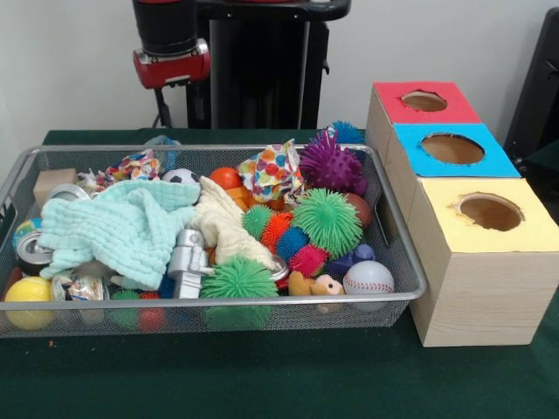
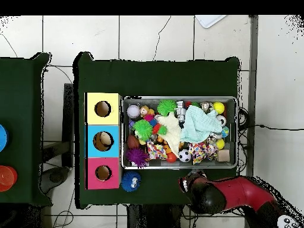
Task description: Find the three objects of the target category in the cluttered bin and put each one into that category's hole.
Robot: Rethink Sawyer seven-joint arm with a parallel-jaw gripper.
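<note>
A wire mesh bin (image 1: 410, 262) (image 2: 238, 133) is packed with clutter. It holds spiky balls: a large green one (image 1: 327, 220) (image 2: 142, 129), another green one (image 1: 238, 279) (image 2: 167, 107), a purple one (image 1: 330, 164) (image 2: 138, 157), and small orange (image 1: 277, 229) and pink (image 1: 307, 259) ones. A baseball (image 1: 368, 279), a soccer ball (image 1: 180, 176) and a yellow ball (image 1: 29, 291) lie among them. Three boxes with round holes stand beside the bin: red (image 1: 424, 102) (image 2: 103, 173), blue (image 1: 452, 149) (image 2: 103, 141) and yellow (image 1: 489, 212) (image 2: 103, 108). My gripper (image 2: 189, 181) hangs outside the bin's robot-side edge, with nothing seen in it.
A mint cloth (image 1: 122, 227) (image 2: 199, 124), a cream cloth (image 1: 223, 227) and patterned cloths (image 1: 272, 170) cover part of the pile. A silver toy robot (image 1: 188, 262), cans (image 1: 31, 249) and a wooden block (image 1: 52, 183) sit in the bin. A blue spiky ball (image 2: 130, 181) (image 1: 348, 133) lies outside it.
</note>
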